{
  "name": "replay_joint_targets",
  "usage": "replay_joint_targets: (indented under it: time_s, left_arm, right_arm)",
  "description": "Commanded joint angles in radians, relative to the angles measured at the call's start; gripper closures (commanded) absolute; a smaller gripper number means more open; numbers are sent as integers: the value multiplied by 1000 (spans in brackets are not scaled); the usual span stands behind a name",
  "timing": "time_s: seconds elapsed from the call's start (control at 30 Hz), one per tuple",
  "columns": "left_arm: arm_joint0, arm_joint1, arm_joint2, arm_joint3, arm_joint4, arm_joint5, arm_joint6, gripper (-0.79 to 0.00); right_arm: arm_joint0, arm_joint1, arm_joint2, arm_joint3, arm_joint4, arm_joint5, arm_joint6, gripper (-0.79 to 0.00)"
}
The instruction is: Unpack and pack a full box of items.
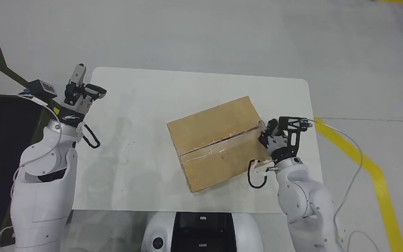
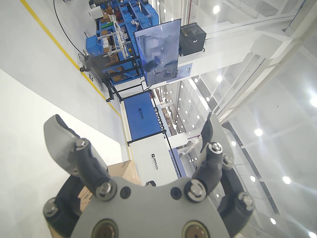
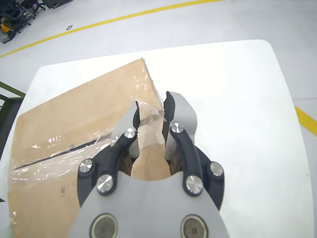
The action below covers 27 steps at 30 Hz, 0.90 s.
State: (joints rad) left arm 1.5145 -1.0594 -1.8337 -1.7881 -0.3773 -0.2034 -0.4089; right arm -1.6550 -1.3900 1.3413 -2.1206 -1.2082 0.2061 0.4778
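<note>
We see the left arm standing by the far left corner of the table, its forearm upright beside the left edge. The wrist is turned upward, so the left gripper points away from the tabletop toward the hall's ceiling. Its fingers are spread wide.

The right arm comes in over the near right corner, elbow bent. The right gripper sits low at the end of the box that faces the right edge. Its jaws stand narrow, with a small gap between them. They straddle the box's upper end edge just where the clear tape folds over it: one finger lies over the top face and the other over the white surface beyond. We cannot tell whether the pads actually pinch the tape or only rest beside it, because the gripper's own body covers the contact.

The box is cardboard. It lies flat, right of the table's middle and skewed to all four edges. Its two top flaps are closed and the tape runs along the seam between them, so whatever is inside is hidden from us.

In the left wrist view the gripper's body covers most of the box and leaves one corner showing. In the right wrist view the box's near end is cut off.
</note>
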Motion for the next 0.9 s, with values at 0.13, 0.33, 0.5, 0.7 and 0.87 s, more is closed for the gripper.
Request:
replay_joint_targets:
  time_s: [0.13, 0.33, 0.5, 0.7, 0.87]
  left_arm:
    - [0, 0, 0, 0, 0, 0, 0, -785]
    - [0, 0, 0, 0, 0, 0, 0, -785]
    - [0, 0, 0, 0, 0, 0, 0, -785]
    - [0, 0, 0, 0, 0, 0, 0, -785]
    - [0, 0, 0, 0, 0, 0, 0, -785]
  right_arm:
    - [20, 0, -8, 13, -43, 36, -1, -320]
    - [5, -1, -2, -26, -108, 100, -19, -308]
    - [-29, 0, 4, -97, -91, 88, -40, -274]
    - [-56, 5, -5, -160, -38, -21, -28, -37]
    - [-56, 9, -38, -174, -31, -86, 12, 0]
